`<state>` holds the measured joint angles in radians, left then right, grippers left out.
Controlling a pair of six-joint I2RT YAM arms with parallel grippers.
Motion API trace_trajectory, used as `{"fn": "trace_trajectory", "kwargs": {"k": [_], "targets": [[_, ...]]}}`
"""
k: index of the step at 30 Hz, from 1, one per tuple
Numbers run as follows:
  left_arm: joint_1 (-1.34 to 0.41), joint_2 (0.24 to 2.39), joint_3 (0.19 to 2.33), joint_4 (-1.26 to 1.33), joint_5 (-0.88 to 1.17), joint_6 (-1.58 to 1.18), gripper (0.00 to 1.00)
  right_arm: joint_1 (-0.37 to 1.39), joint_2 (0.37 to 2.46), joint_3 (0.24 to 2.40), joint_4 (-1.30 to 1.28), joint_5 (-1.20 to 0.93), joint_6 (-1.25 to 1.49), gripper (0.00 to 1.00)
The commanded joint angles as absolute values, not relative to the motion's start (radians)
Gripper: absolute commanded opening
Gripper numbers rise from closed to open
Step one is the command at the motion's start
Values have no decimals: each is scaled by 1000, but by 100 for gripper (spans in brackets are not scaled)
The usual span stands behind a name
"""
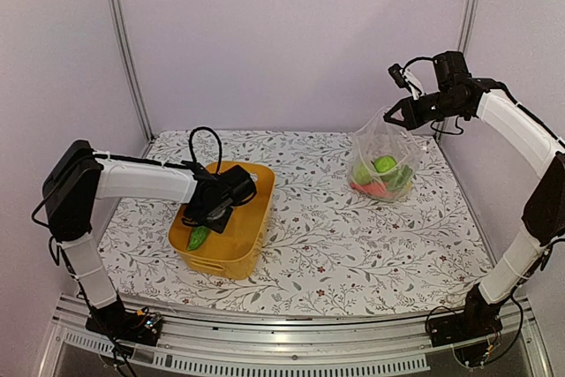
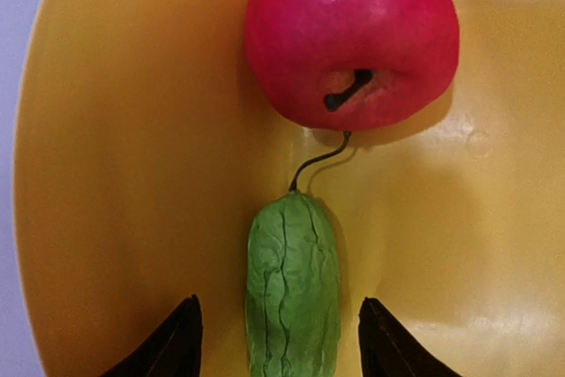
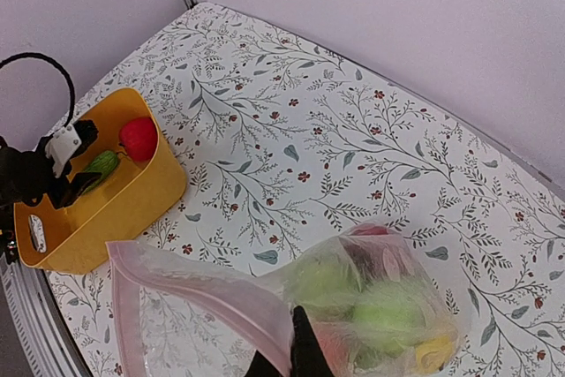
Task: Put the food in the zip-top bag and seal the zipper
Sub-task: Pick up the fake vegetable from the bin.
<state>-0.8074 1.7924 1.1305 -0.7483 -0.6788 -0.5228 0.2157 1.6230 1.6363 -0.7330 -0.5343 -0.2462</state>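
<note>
My left gripper point(image 2: 279, 342) is open inside the yellow basket point(image 1: 240, 253), its fingers either side of a green cucumber point(image 2: 293, 287) and not touching it. A red apple point(image 2: 351, 37) lies just beyond the cucumber. In the top view the left gripper point(image 1: 210, 210) is down in the basket with the cucumber point(image 1: 198, 237) next to it. My right gripper point(image 1: 391, 114) is shut on the mouth edge of the clear zip-top bag point(image 1: 381, 161) and holds it up at the back right. Green, red and yellow food point(image 3: 388, 315) fills the bag. The pinkish zipper point(image 3: 207, 286) runs along the bag's mouth.
The flowered tablecloth point(image 1: 335, 236) covers the table between basket and bag. Metal frame posts point(image 1: 124, 41) stand at the back corners. The right wrist view also shows the basket point(image 3: 132, 200) with the apple point(image 3: 139, 137) and cucumber point(image 3: 100, 163) in it.
</note>
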Motion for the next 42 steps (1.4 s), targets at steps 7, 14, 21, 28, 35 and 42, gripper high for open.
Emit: {"fn": "trace_trajectory", "kwargs": {"k": [7,14,21,28,35,42], "targets": [[-779,1886,1152,-791,-664,-586,57,214,1608,1628,-729,-550,-253,0],[-779,1920,1165,-790,-629,-587,53,214,1613,1628,-730,-558,-254,0],[-779,1899,1173,-791,-639,-596,44,214,1615,1625,-730,-557,-256,0],[-779,1851,1192,-794,-616,-589,30,214,1615,1622,-730,-551,-258,0],[-785,1727,1252,-830,-610,-565,28,214,1615,1621,-730,-545,-261,0],[-810,1581,1315,-744,-556,-473,22,215,1619,1623,-731,-548,-259,0]]}}
